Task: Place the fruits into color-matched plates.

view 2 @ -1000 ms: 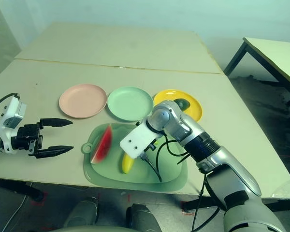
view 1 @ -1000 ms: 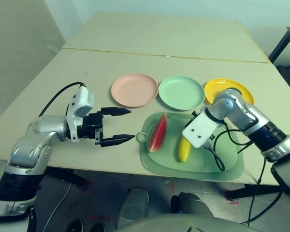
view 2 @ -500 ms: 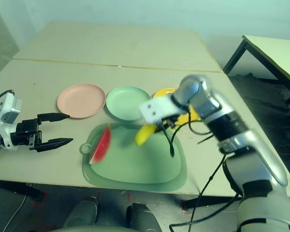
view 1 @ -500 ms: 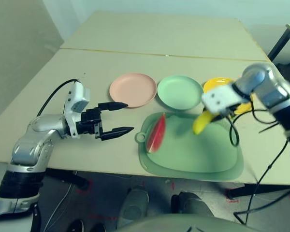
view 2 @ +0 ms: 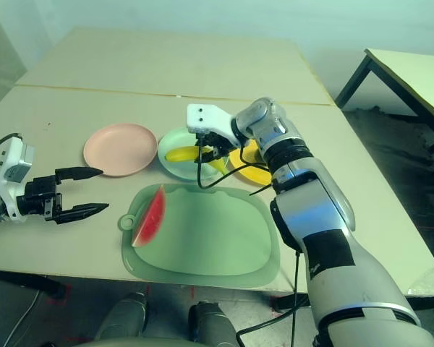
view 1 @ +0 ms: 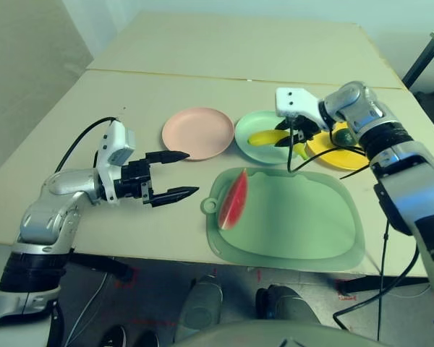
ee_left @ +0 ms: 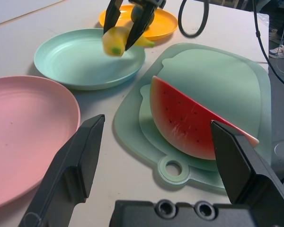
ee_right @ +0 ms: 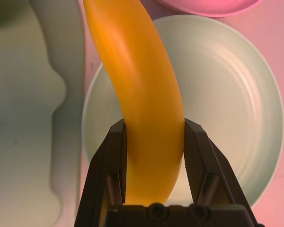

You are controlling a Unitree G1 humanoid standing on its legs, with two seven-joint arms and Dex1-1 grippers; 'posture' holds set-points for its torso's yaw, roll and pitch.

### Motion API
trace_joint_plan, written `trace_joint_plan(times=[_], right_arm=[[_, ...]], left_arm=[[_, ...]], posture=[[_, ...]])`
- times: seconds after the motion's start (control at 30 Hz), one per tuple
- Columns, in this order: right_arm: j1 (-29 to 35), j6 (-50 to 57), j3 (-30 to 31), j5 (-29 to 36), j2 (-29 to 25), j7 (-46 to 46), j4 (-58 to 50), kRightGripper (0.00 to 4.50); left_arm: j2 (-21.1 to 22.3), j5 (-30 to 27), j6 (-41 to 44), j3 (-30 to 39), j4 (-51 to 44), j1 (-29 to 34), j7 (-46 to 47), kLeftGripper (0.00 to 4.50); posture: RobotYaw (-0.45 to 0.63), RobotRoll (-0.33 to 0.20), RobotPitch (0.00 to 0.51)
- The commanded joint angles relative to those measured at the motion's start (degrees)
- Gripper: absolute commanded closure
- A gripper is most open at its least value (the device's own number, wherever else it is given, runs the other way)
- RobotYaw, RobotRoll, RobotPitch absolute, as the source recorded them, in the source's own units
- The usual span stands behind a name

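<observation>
R gripper [ee_right: 155, 124] has the banana [ee_right: 139, 104] clamped btwn its fingers, held up over the mint plate [ee_right: 227, 113]; L gripper [view 1: 175, 179] is wide open w/ nothing in it, near the pink plate [view 1: 197, 134] & the green mat [view 1: 296, 217]. Watermelon wedge [view 1: 234, 201] lies on the mat's L side, avocado [view 1: 343, 137] sits on the yellow plate [view 1: 345, 160], partly behind R arm [view 1: 390, 144].

We mark the plates [view 1: 198, 134] as smooth plastic, slight sheen; mat [view 1: 296, 217] smooth, rubbery matt; banana [ee_right: 146, 104] smooth, soft gloss; watermelon wedge [ee_left: 189, 123] smooth, satin; worktop [view 1: 116, 231] pale, matt; left pincer [ee_left: 158, 161] matt black.
</observation>
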Motion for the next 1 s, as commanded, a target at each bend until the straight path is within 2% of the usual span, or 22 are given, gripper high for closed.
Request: trace_joint_plan(times=[0.03, 0.07, 0.27, 0.33, 0.5, 0.67, 0.83, 0.93, 1.0], right_arm=[[-0.9, -1.7, 0.7, -3.5, 0.4, -2.9, 2.0, 2.8], [-0.9, -2.0, 0.6, -4.0, 0.5, -3.0, 2.3, 2.8], [-0.5, -3.7, -0.3, -6.0, -1.5, -2.3, 2.9, 0.83], [-0.7, -3.1, -1.4, -5.4, -2.2, -1.0, 2.5, 0.04], [-0.6, -3.7, -3.6, -3.4, -6.7, 4.3, -1.9, 0.04], [3.9, 3.3, -9.8, 5.1, -13.1, 14.5, -15.9, 0.04], [19.2, 20.0, -17.4, 20.1, -20.5, 23.6, -43.6, 0.04], [28.8, 28.0, -22.5, 28.2, -22.6, 22.6, -57.1, 0.04], [34.9, 34.4, -27.5, 35.1, -21.4, 18.3, -65.5, 0.04]], left_arm=[[0.5, 0.7, -0.4, 0.4, -0.7, 1.0, 0.0, 0.0], [0.5, 0.7, -0.4, 0.4, -0.7, 1.1, 0.0, 0.0], [0.1, 1.0, -1.2, -0.1, -0.2, 1.4, -0.1, 0.0], [-0.2, 1.2, -1.7, -0.6, 0.3, 1.2, -0.3, 0.0], [-0.7, 1.5, -2.5, -1.3, 1.3, 0.6, -0.8, 0.0], [-0.8, 2.0, -3.8, -1.6, 2.9, 0.2, -1.8, 0.0], [-1.0, 2.4, -5.2, -1.9, 4.5, -0.1, -2.8, 0.0], [-1.0, 2.7, -5.7, -2.0, 5.3, -0.5, -3.3, 0.0], [-0.9, 2.9, -5.8, -2.0, 5.8, -1.1, -3.6, 0.0]], posture=[[0.2, 0.0, 0.092], [0.2, 0.0, 0.093], [0.19, 0.0, 0.085], [0.18, 0.0, 0.083], [0.17, 0.0, 0.075], [0.16, 0.0, 0.078], [0.14, 0.0, 0.08], [0.13, 0.0, 0.081], [0.13, 0.0, 0.081]])
